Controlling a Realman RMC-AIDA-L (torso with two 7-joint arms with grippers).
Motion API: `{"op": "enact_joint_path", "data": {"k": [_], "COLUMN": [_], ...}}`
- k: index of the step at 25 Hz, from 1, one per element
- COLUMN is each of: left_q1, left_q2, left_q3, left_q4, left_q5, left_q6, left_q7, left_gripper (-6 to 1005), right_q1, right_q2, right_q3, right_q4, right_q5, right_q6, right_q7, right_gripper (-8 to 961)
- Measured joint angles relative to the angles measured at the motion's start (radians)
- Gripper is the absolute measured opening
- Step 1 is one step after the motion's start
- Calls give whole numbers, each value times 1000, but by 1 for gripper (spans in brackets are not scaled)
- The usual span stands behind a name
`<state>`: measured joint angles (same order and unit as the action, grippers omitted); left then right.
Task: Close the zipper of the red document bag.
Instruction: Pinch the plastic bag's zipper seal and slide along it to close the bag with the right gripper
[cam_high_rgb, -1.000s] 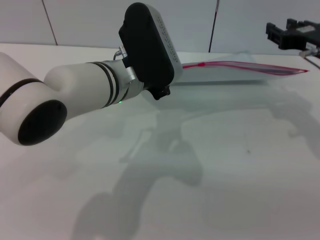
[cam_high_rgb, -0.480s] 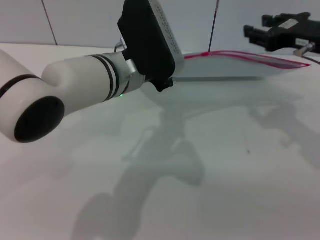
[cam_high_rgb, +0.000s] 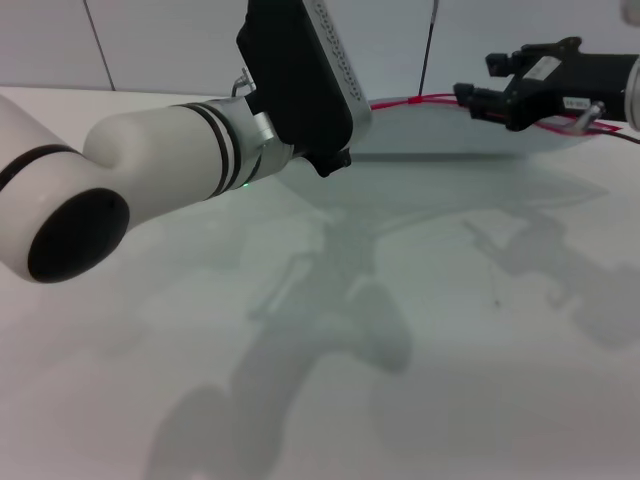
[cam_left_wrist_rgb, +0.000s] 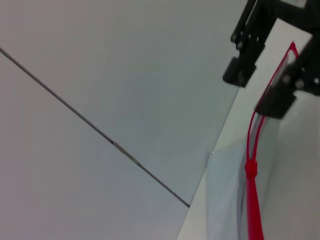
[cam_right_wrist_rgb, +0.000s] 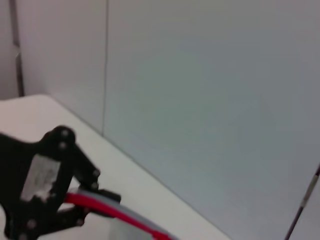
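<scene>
The red document bag (cam_high_rgb: 440, 132) is a pale translucent pouch at the far side of the table, its red-trimmed edge raised. Its zipper (cam_left_wrist_rgb: 254, 210) runs along that edge, with the small red slider (cam_left_wrist_rgb: 250, 169) on it. My left gripper (cam_right_wrist_rgb: 87, 206) is shut on the red edge at one end of the bag. In the head view its fingers are hidden behind the left arm's black wrist (cam_high_rgb: 300, 80). My right gripper (cam_high_rgb: 478, 85) reaches in from the right, open, at the red strip short of the slider. It shows again as the right gripper (cam_left_wrist_rgb: 257, 90) with fingers apart.
The white table (cam_high_rgb: 450, 330) stretches in front of the bag, crossed by the arms' shadows. A pale panelled wall (cam_high_rgb: 160, 40) stands close behind the table's far edge. My left arm (cam_high_rgb: 150, 190) fills the near left of the head view.
My right gripper has moved left along the bag's red edge toward its middle. The left gripper has lifted slightly, and the bag's red edge has risen with it.
</scene>
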<state>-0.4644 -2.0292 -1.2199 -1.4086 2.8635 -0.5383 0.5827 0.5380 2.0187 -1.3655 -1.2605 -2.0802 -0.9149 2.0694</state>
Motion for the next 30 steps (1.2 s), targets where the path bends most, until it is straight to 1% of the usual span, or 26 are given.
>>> {"op": "enact_joint_path", "data": {"k": [2, 5, 12, 20, 25, 30], "left_q1": [-3, -5, -7, -14, -17, -18], "left_q2": [0, 0, 0, 0, 0, 0], "left_q3": [0, 0, 0, 2, 5, 8], "left_q4": [0, 0, -1, 0, 5, 7], "left_q5": [1, 1, 2, -2, -2, -3], "left_q6": [0, -1, -4, -8, -8, -8], "left_q7": [0, 0, 1, 2, 2, 2], "left_gripper": [56, 56, 56, 56, 56, 56], "right_q1": [17, 23, 32, 33, 33, 33], "right_q2": [1, 2, 3, 5, 6, 6], "right_q3": [-6, -14, -71, -183, -221, -229], "right_q4": [-8, -21, -80, -145, -160, -180], "right_q5": [-43, -73, -171, -300, -336, -343], "right_q6": [-22, -32, -40, -30, -5, -2], "right_q7": [-5, -6, -9, -21, -16, -14], "right_gripper": [522, 522, 522, 522, 522, 515]}}
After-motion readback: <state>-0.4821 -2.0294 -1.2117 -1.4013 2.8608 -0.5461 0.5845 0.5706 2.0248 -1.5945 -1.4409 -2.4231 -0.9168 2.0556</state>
